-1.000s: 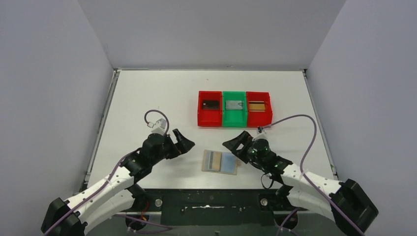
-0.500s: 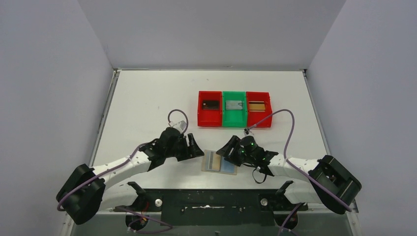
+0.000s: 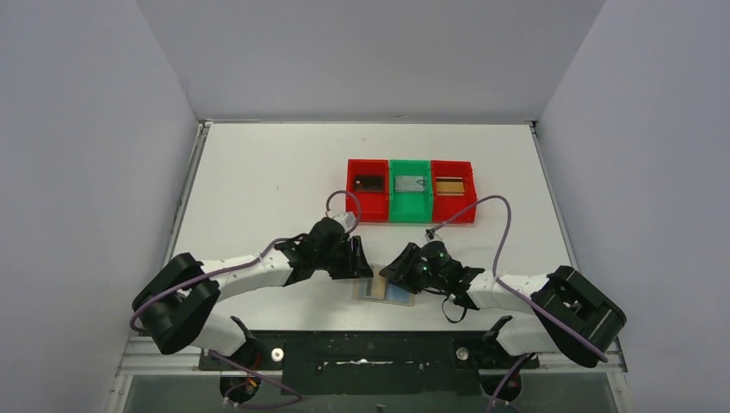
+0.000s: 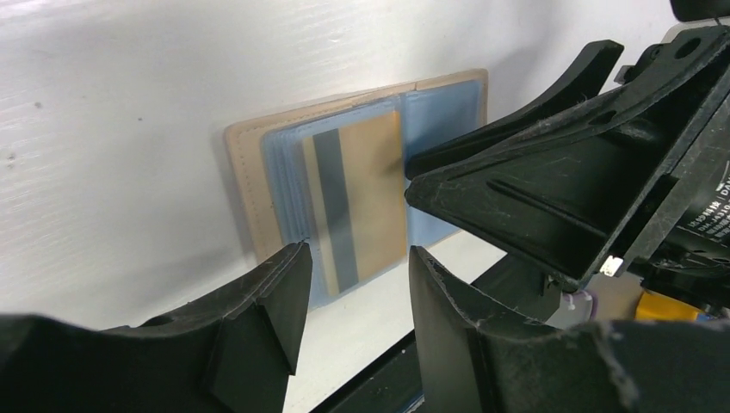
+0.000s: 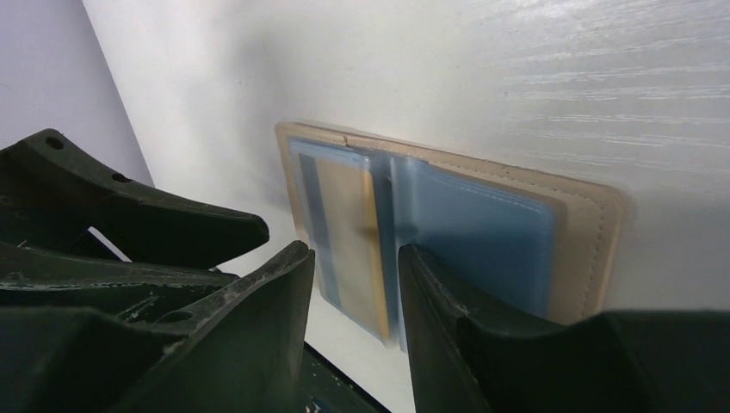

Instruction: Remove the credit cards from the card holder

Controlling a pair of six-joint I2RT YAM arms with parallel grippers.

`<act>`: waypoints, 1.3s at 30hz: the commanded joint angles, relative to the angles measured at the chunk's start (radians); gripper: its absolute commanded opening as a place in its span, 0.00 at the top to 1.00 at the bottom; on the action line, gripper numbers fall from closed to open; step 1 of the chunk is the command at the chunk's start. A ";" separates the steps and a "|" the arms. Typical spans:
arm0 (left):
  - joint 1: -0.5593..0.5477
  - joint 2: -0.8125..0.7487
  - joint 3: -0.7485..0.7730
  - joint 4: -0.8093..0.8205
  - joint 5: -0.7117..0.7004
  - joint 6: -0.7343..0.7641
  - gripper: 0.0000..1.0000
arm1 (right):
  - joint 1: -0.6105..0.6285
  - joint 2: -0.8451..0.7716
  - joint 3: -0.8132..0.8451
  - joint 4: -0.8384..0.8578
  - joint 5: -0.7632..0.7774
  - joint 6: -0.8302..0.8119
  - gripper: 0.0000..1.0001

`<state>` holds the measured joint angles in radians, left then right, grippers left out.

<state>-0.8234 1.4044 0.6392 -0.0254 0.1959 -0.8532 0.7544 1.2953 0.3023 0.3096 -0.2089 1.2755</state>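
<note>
- Both arms just closed in: left fingers point(image 4: 275, 292) and right fingers point(image 5: 267, 292), narrowly parted and empty, now flank the open card holder point(image 3: 387, 294) on the counter point(image 3: 258, 172).
- Gold credit card point(image 4: 370, 198) still sleeved; extraction looks imminent.

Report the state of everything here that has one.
Card holder, open, lying flat.
Gold card, in the holder's sleeve, not yet out.
Left gripper, open, over the holder.
Right gripper, open, over the holder.
Trays, one item in each.
</note>
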 commanded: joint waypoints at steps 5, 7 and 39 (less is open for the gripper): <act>-0.037 0.092 0.060 0.025 -0.001 0.029 0.64 | 0.000 0.034 -0.015 0.085 -0.027 0.018 0.60; -0.041 0.102 0.060 0.016 -0.010 0.031 0.67 | 0.000 0.036 -0.019 0.091 -0.029 0.022 0.61; -0.081 0.139 0.048 -0.159 -0.174 0.012 0.97 | -0.019 -0.011 0.011 -0.029 0.009 -0.006 1.00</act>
<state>-0.8963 1.5143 0.6819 -0.0914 0.0845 -0.8562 0.7448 1.3407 0.2916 0.3321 -0.2451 1.2877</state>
